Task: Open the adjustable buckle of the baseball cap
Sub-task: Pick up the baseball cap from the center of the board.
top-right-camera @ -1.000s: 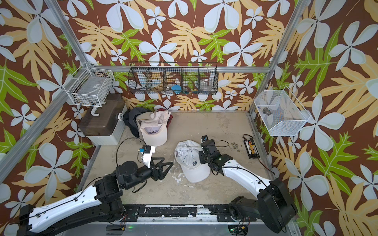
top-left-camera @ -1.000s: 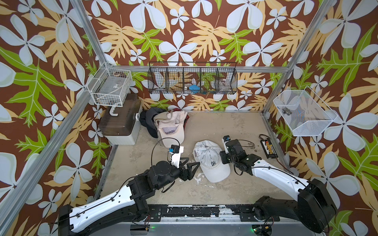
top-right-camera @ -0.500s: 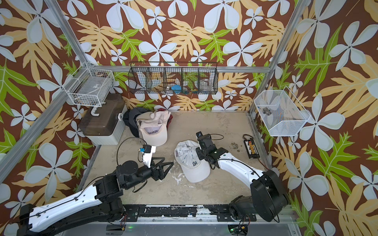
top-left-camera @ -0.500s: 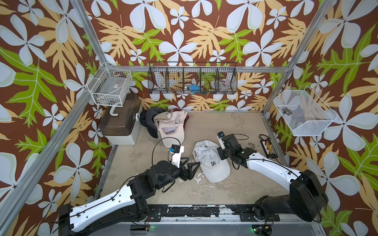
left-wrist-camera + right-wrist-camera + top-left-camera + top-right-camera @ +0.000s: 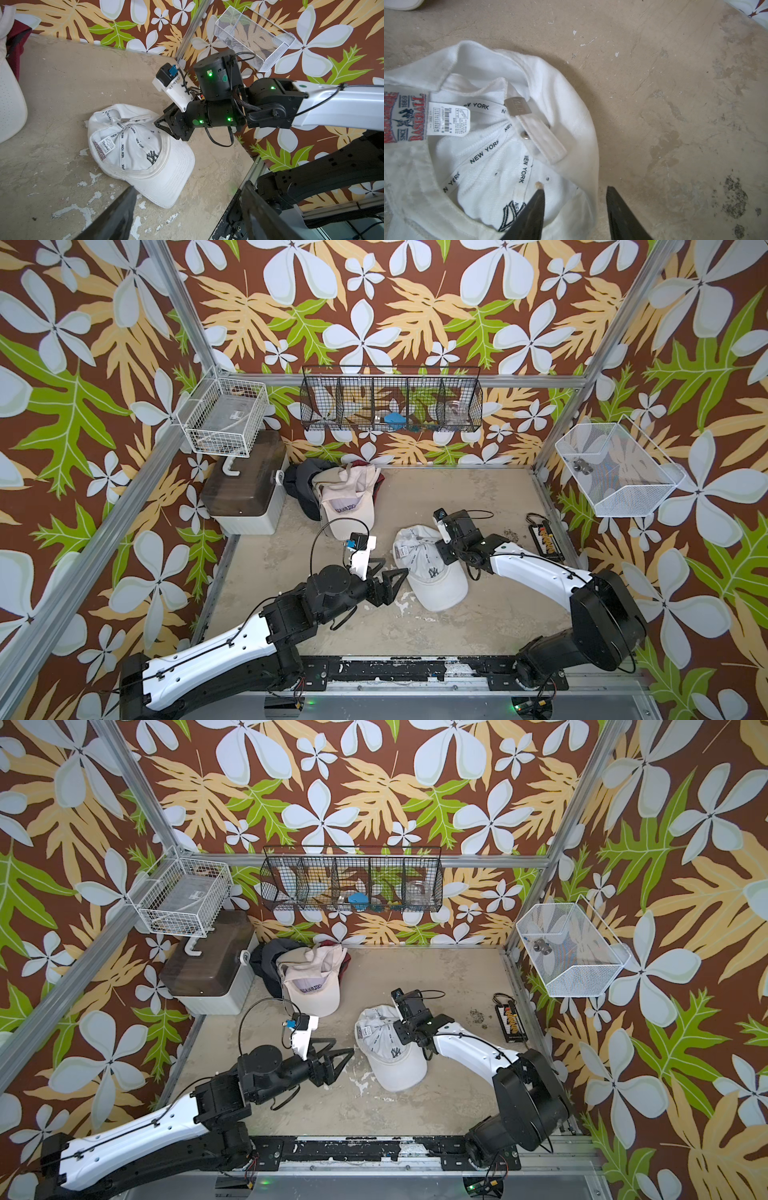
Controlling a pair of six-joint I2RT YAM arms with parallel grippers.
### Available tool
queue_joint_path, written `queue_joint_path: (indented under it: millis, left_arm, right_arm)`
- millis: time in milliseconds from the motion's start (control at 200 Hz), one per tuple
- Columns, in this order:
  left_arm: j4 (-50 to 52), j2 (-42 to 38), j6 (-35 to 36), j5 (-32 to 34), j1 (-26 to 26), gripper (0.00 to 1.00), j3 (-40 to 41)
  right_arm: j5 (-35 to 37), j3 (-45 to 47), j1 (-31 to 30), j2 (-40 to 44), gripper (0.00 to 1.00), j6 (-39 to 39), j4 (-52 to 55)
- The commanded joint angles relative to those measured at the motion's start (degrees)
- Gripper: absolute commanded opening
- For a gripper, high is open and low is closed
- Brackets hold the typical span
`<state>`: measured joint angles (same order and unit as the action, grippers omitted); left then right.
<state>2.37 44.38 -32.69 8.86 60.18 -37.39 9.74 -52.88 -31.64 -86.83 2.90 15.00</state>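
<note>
Top views both start you at the far left corner, where a white wire basket (image 5: 224,418) hangs above a brown-lidded box (image 5: 245,485). Just beside the box lies a heap of caps (image 5: 345,497). Nearer the robot's base, you see the left end effector (image 5: 392,568) above the bench (image 5: 490,497), its jaws spread wide and holding nothing, tips aimed at the white baseball cap (image 5: 432,572) and just short of it.

That cap lies upside down in the middle of the bench, between the two arms, with its brim toward the base and its lining and labels facing up. Your right wrist view shows the metal buckle (image 5: 518,106) at the back of the cap, sitting on the white strap (image 5: 542,141), whose free end runs out past it.

On the cap's other side, the right end effector (image 5: 574,189) stands partly open and straddles the side rim, one finger inside the crown and one outside over bare bench. It is not clamped on the fabric.

Farther right, a small black pack (image 5: 544,539) lies near the bench edge, and a white mesh basket (image 5: 619,472) hangs on the wall.
</note>
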Motion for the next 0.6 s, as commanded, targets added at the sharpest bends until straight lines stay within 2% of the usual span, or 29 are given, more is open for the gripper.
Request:
queue_joint_path:
  millis: [0, 210, 405, 460, 530, 596]
  left_arm:
    - [0.0, -0.06, 0.43, -0.41, 0.08, 0.81, -0.24]
    - [-0.09, -0.35, 0.19, -0.29, 0.09, 0.8, 0.21]
    - [-0.06, -0.87, 0.18, -0.12, 0.1, 0.8, 0.63]
    - [-0.08, -0.95, 0.24, -0.13, 0.07, 0.8, 0.73]
    - [-0.08, -0.88, 0.2, -0.11, 0.11, 0.8, 0.67]
    - [-0.08, -0.81, 0.22, -0.25, 0.04, 0.8, 0.6]
  right_arm:
    - [2.02, -1.19, 0.0, -1.53, 0.51, -1.13, 0.26]
    - [1.87, -3.0, -0.02, -4.65, 0.5, -1.93, -0.34]
    - [1.14, -2.52, -0.01, -6.01, 0.41, -2.28, -1.44]
    - [1.01, -2.01, -0.01, -5.83, 0.34, -2.28, -1.97]
    - [1.25, -1.43, -0.02, -5.31, 0.17, -2.15, -2.57]
    - [0.97, -0.62, -0.04, -4.23, 0.07, -1.86, -3.16]
